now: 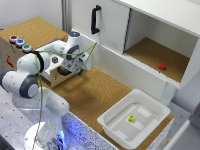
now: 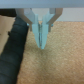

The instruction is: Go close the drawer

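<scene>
You see drawer (image 1: 56,70) pulled out of cork-topped wooden box (image 1: 30,35), white rim, small dark object (image 1: 54,59) inside. Gripper (image 2: 41,44) at drawer front, jaws pressed together. White tub (image 1: 134,120) holds yellow piece (image 1: 131,119); cabinet (image 1: 150,35) holds red block (image 1: 162,66).

The arm (image 1: 37,75) bends over the open drawer (image 1: 54,67), its jaws hidden behind the wrist; a white tub (image 1: 134,120) sits well apart
</scene>
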`<action>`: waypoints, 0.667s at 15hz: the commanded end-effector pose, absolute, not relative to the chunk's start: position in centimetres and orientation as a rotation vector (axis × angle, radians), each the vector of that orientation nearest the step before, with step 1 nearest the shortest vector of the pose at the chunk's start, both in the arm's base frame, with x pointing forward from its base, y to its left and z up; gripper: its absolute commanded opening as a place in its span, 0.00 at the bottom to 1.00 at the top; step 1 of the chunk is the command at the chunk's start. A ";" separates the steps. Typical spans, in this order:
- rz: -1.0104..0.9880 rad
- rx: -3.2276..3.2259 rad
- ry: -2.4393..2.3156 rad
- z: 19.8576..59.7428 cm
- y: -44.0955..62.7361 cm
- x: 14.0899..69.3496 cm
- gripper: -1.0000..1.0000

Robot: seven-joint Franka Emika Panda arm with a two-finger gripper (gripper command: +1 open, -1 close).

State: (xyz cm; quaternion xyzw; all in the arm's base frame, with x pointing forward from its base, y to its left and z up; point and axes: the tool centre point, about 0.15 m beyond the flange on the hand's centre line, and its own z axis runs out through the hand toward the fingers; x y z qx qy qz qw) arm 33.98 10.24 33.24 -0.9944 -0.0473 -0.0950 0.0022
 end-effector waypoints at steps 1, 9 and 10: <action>-0.249 -3.136 -0.187 33.9 16.3 36.2 0.00; -0.265 -3.092 -0.363 33.9 22.3 36.4 0.00; -0.263 -3.070 -0.384 33.6 23.7 36.6 0.00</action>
